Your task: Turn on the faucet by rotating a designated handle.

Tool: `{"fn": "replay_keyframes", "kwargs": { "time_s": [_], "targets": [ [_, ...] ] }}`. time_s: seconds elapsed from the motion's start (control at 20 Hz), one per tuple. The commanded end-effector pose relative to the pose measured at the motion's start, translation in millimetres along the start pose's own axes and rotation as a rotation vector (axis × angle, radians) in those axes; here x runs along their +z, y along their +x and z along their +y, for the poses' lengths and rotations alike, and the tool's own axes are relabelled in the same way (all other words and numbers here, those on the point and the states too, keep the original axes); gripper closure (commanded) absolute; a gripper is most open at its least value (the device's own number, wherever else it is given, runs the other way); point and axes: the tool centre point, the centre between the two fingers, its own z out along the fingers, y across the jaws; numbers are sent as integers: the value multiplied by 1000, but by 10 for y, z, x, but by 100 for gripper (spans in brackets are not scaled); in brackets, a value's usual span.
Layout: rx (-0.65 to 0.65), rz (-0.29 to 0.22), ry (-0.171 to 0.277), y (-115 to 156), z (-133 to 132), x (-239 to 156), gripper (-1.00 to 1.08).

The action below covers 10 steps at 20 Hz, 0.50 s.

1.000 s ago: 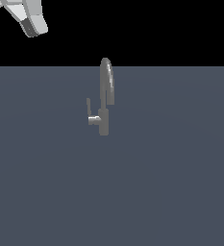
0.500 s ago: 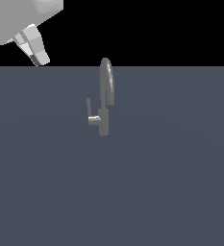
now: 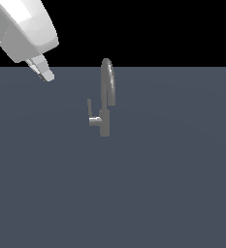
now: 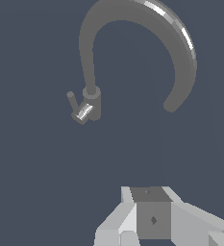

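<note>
Faucet point(image 3: 105, 99) sits mid-scene, its handle point(image 3: 89, 107) poking out on the exterior view's left. Gripper point(image 3: 44, 73) has dropped in from the far left over the last second, still well apart from it. Can't tell if the fingers are open. Approach only.

Arm point(image 3: 24, 34): white, blocky, faceted shell.
Gripper point(image 3: 42, 71) was pale grey with short angular fingers; darker grey square panel between them.

Arched faucet point(image 4: 180, 48), small handle point(image 4: 73, 101), pincer point(image 4: 142, 226)
</note>
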Motion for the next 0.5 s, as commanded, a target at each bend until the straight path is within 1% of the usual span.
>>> {"fn": "replay_keyframes", "kwargs": {
  "time_s": [0.0,0.45],
  "targets": [
    [27,14,-6,9,-76,70,108],
    [109,58,-28,70,-299,288,108]
  ]
}}
